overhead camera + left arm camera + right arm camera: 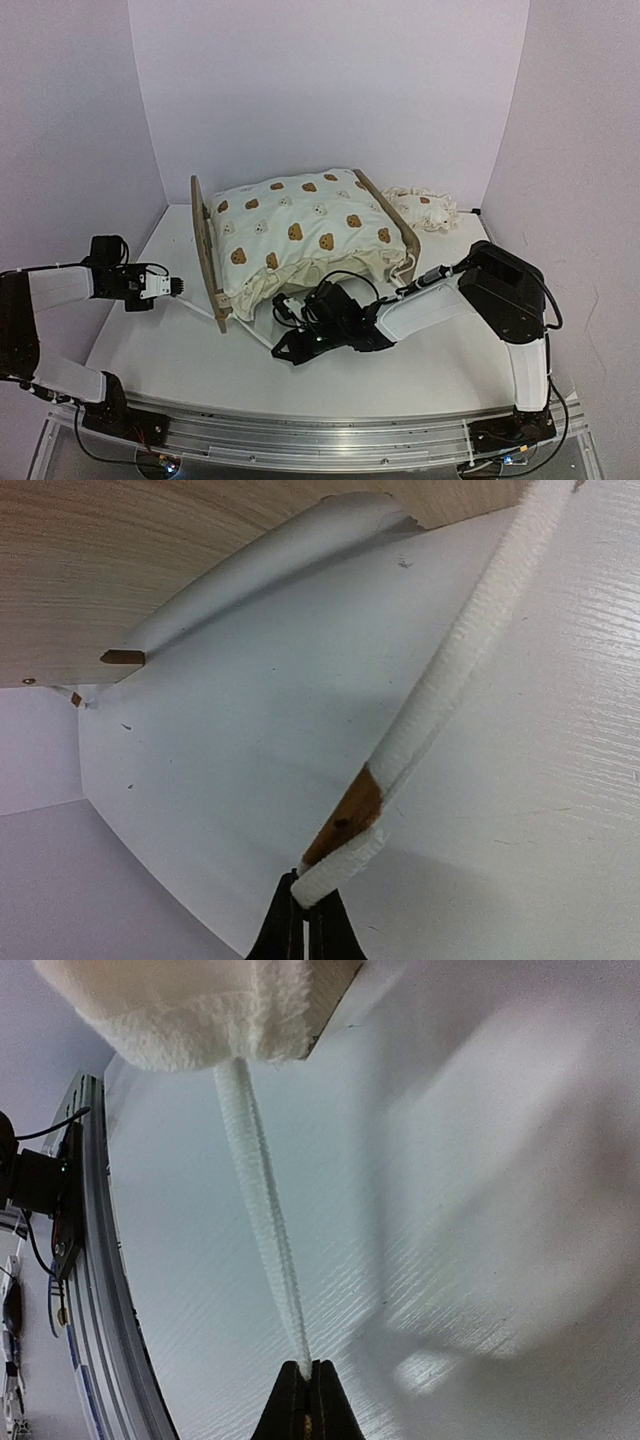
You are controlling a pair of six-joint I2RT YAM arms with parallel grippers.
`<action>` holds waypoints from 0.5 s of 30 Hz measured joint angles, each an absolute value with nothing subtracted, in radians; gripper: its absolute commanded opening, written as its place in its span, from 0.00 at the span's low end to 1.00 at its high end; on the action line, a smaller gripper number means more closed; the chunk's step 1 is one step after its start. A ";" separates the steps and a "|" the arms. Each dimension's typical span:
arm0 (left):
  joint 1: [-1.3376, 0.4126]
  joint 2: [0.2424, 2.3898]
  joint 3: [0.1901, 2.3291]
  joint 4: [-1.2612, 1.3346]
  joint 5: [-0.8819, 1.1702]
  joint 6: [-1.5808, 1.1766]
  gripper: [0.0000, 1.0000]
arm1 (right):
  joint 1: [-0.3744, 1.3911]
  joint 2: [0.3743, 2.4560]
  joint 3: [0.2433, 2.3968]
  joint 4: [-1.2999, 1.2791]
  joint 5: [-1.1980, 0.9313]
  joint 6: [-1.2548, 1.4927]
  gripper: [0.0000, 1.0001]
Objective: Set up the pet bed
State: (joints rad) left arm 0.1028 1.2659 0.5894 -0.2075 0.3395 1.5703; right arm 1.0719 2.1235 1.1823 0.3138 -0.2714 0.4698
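The pet bed [204, 245] stands in the middle of the table [170, 355]. The bear-print cushion [300, 235] lies on it, and the small pillow [422, 208] lies apart, behind its right end. The left gripper [304, 905] is just beside the left wooden end of the bed, its jaws closed on the end of a white strap [450, 670]. The right gripper [308, 1372] is at the near side of the bed, closed on a thin white cord [262, 1210] coming from the cushion's edge
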 measured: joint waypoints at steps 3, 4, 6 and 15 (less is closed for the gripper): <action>0.114 1.266 0.593 -0.215 0.357 1.565 0.00 | 1.052 2.123 1.168 0.335 -0.259 0.481 0.00; 0.117 1.265 0.594 -0.224 0.361 1.562 0.00 | 1.046 2.123 1.168 0.335 -0.258 0.481 0.00; 0.125 1.253 0.603 -0.264 0.375 1.555 0.00 | 1.036 2.123 1.173 0.328 -0.261 0.478 0.02; 0.040 1.009 0.608 -0.506 0.425 1.560 0.62 | 1.033 2.109 1.200 0.182 -0.294 0.423 0.44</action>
